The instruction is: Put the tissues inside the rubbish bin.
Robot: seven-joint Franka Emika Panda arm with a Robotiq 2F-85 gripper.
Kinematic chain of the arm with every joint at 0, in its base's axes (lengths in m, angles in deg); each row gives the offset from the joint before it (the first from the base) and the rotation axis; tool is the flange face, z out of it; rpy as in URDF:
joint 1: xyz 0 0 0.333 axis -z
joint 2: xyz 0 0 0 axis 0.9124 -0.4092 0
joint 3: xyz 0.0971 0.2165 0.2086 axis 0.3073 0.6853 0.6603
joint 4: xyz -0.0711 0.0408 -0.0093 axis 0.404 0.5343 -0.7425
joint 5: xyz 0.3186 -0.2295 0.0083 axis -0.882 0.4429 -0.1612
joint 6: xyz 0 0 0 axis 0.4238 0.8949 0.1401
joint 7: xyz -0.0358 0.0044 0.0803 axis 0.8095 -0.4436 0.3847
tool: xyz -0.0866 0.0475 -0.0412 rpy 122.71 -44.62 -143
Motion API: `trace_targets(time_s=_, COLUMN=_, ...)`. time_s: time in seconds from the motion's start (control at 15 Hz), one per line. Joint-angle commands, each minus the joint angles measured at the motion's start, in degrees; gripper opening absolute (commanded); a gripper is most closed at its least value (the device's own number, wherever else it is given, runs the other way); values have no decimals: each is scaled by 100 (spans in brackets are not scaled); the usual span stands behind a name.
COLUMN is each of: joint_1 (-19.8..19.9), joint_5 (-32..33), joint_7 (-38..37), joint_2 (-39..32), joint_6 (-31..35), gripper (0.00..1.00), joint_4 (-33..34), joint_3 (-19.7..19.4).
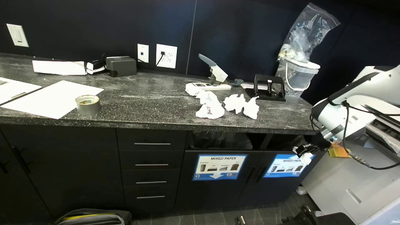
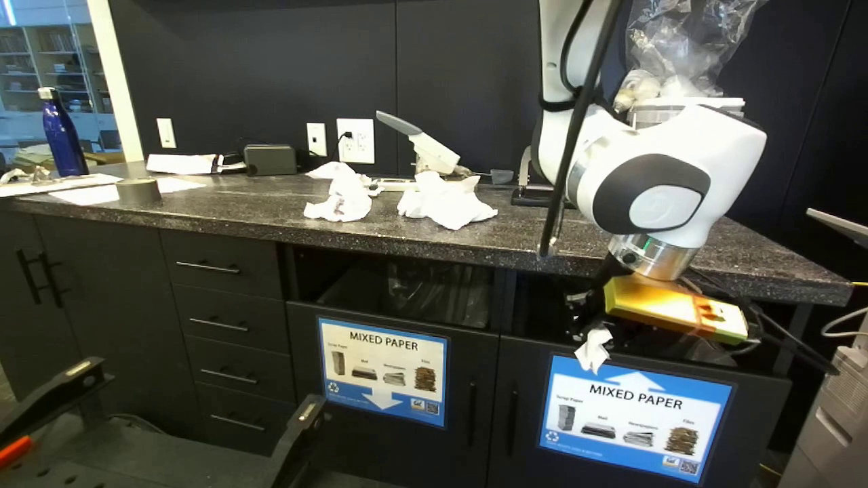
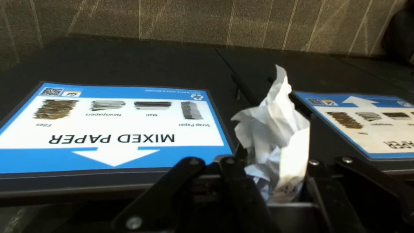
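In an exterior view, the table (image 1: 143,93) carries several crumpled tissues (image 1: 215,111) right of its middle, near a stapler (image 1: 220,73). Below the near edge are the left rubbish bin (image 1: 220,140) and the right rubbish bin (image 1: 282,142), dark slots, each with a MIXED PAPER sign (image 1: 220,167) beneath. The tool (image 1: 302,151) is at the right, lower than the table.

In an exterior view, the tool is in front of the right rubbish bin; the held tissue (image 2: 594,351) hangs before the top left of its sign. Dark on dark, contact with the cabinet front (image 2: 529,366) cannot be judged.

In the wrist view, the tool is set narrow, gripping the held tissue; a crumpled end projects beyond it.
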Motion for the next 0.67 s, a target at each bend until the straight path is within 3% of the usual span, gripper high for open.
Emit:
trace_targets(time_s=0.0, joint_1=706, joint_5=-322, joint_7=323, joint_2=-695, joint_6=328, gripper=4, joint_4=824, joint_3=775)
trace_targets(time_s=0.27, joint_1=1284, joint_5=-317, joint_7=679, joint_2=-1299, joint_6=532, gripper=4, joint_4=1429, joint_3=1612)
trace_targets(time_s=0.6, joint_1=1320, joint_5=-205, joint_7=549, joint_2=-1955, joint_6=844, gripper=4, joint_4=1989, joint_3=1968)
